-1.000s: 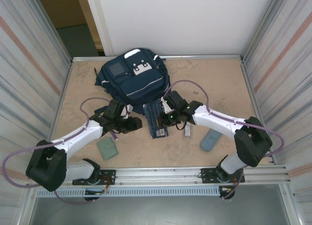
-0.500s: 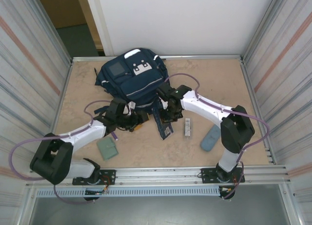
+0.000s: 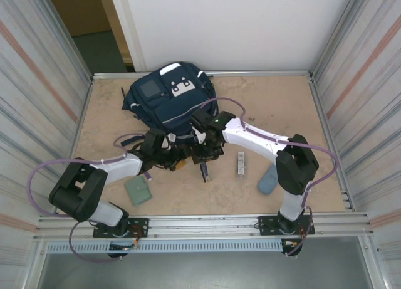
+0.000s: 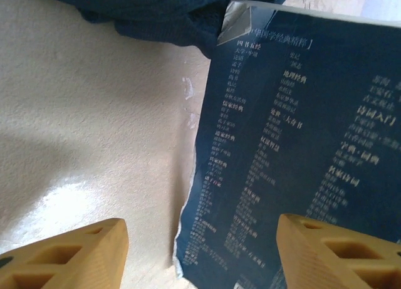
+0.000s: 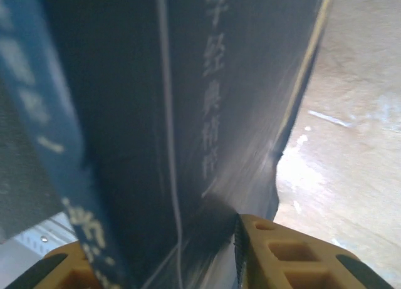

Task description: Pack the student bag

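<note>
Two sets: left fingers [image 4: 75, 254] wide, empty; right fingers [image 5: 294, 254] astride book [image 4: 294, 145], grip unclear.

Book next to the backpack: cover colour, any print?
The book is dark navy with columns of small pale characters. Left wrist view shows it best.

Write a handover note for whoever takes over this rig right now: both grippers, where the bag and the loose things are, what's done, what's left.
Grippers: the left gripper is open over the book's edge, holding nothing. The right gripper has its fingers either side of the book; whether it grips, I cannot tell.
Things: the student bag is at the far side of the table. The book stands tilted at its near edge, a corner against the fabric.
Loose: green flat item, small pale oblong item, grey-blue pouch.
Done: nothing visibly packed.
Left: the book, then the three loose items.
</note>
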### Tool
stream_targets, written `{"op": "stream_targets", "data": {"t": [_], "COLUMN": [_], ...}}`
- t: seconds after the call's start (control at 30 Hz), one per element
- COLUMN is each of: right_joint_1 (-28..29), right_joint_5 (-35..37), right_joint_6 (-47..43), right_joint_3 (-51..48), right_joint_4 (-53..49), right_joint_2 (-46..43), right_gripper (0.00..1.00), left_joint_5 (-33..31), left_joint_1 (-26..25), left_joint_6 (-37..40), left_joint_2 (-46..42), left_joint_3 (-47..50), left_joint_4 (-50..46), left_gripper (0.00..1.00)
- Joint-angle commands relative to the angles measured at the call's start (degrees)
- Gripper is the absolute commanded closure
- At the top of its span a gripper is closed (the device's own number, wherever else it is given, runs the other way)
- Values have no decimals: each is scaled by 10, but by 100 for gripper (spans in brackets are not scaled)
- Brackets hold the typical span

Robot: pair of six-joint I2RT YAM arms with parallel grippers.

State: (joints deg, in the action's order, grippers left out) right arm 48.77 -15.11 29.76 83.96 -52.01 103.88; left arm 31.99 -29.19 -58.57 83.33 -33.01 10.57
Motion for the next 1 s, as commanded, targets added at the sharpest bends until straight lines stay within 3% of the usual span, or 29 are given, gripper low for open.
{"op": "stream_targets", "data": {"t": [0.0,0.13,0.4,0.53,0.8,0.83,0.87,0.97], "right_joint_1": [2,-6,-18,-18,-17,-15,-15,-15], "right_joint_5": [-39,-94,-184,-198,-212,-211,-212,-225], "right_joint_6": [18,28,63,65,69,69,68,63], "right_joint_3": [-30,-70,-140,-164,-203,-208,-211,-216], "right_joint_4": [41,112,252,304,366,372,377,389], "right_joint_2": [-14,-33,-51,-55,-58,-59,-58,-45], "right_gripper": [63,55,49,38,33,33,33,34], "left_joint_5": [11,13,1,13,-7,-12,-14,-18], "left_joint_1": [17,36,47,47,51,53,55,55], "left_joint_6": [-5,-11,-3,2,34,33,34,53], "left_joint_2": [-27,-65,-109,-112,-170,-183,-196,-219], "left_joint_3": [19,41,44,37,40,46,50,55], "left_joint_4": [5,13,-21,-20,-90,-91,-92,-89], "left_gripper": [34,30,20,19,17,15,2,1]}}
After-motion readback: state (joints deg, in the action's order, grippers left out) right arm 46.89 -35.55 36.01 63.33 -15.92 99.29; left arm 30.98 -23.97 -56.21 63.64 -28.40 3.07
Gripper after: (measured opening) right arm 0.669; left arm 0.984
